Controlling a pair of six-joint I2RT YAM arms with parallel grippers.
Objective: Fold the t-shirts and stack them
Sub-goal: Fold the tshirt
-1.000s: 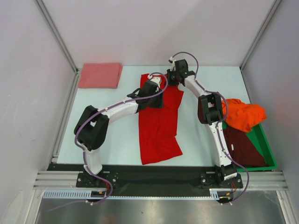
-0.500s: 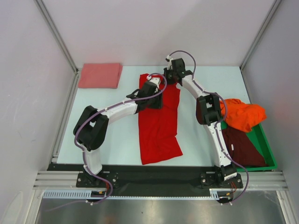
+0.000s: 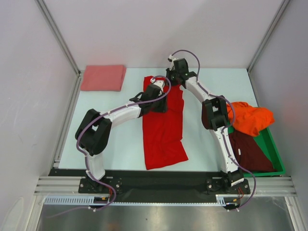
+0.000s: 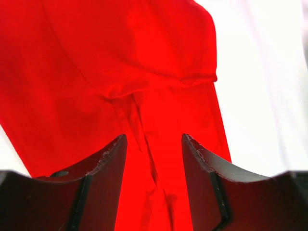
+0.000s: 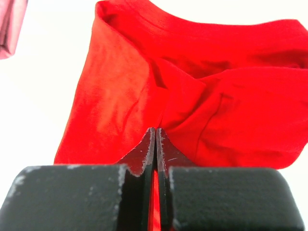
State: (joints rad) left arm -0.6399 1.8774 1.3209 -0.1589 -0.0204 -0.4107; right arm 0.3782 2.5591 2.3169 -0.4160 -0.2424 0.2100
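The bright red t-shirt (image 3: 163, 130) lies lengthwise in the middle of the table, its top end bunched. My right gripper (image 3: 174, 81) is shut on a pinch of that red cloth (image 5: 192, 110) at the shirt's far right corner; folds gather at its fingertips (image 5: 156, 132). My left gripper (image 3: 161, 104) hovers open just over the upper part of the shirt, red cloth (image 4: 144, 72) showing between its fingers (image 4: 154, 144) with nothing gripped. A folded salmon-pink t-shirt (image 3: 103, 77) lies at the far left corner. An orange t-shirt (image 3: 250, 119) and a dark maroon one (image 3: 250, 154) lie at the right.
A green plastic bin (image 3: 273, 153) at the right edge holds the maroon shirt, with the orange one heaped over its far end. Metal frame posts and walls close in the table on the left, right and back. An edge of the pink shirt (image 5: 8, 29) shows in the right wrist view.
My right gripper has stayed shut on the red shirt's far right corner and shifted slightly left and back, drawing that edge inward. The left arm has stayed still.
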